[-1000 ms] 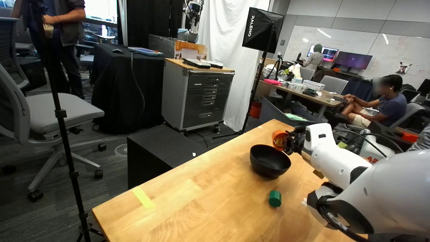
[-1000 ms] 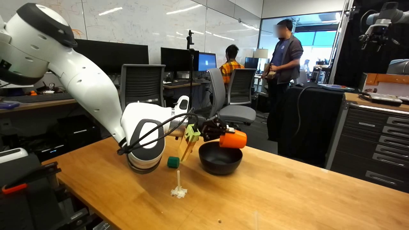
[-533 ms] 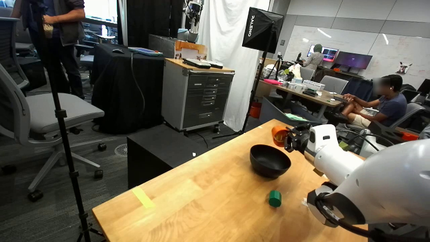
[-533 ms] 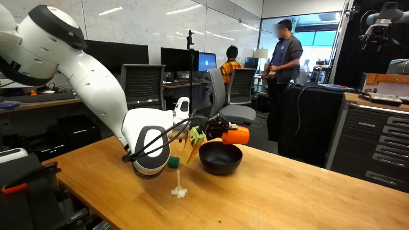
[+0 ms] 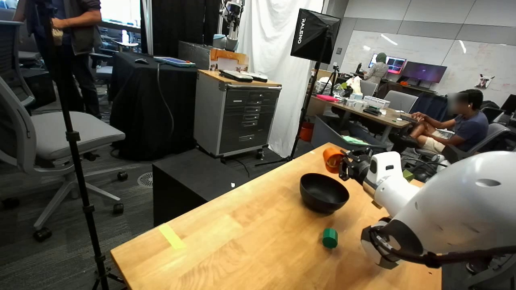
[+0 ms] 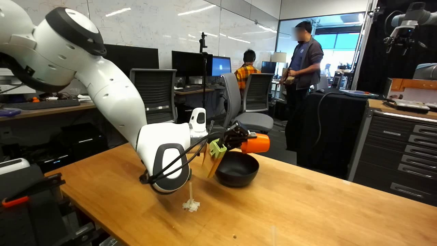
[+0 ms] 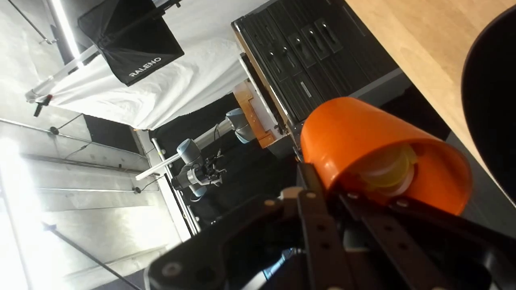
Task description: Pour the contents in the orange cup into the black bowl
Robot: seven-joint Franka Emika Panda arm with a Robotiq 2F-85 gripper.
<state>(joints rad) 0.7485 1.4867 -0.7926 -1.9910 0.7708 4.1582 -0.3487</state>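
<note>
The orange cup [image 5: 331,156] is tipped on its side, held above the table at the far side of the black bowl [image 5: 320,203]. In an exterior view the cup [image 6: 256,143] hangs just above and right of the bowl [image 6: 235,179]. My gripper [image 6: 248,137] is shut on the cup's wall near the rim; it also shows in the other views [image 5: 344,165] [image 7: 328,189]. In the wrist view the cup's [image 7: 358,125] mouth faces lower right, toward the bowl [image 7: 496,104]. The pale yellow contents [image 7: 391,171] are still inside the cup. The bowl's bottom is partly hidden.
A small green object [image 5: 329,238] lies on the wooden table [image 5: 250,241] near the bowl. White pieces [image 6: 191,205] with a thin upright stick stand on the table in front of the arm. A yellow tape strip [image 5: 172,237] marks the table's near corner.
The gripper has carried the cup slightly up and away from the bowl, rightward in one exterior view and leftward in another. The forearm has swung lower and now hides the green object there.
</note>
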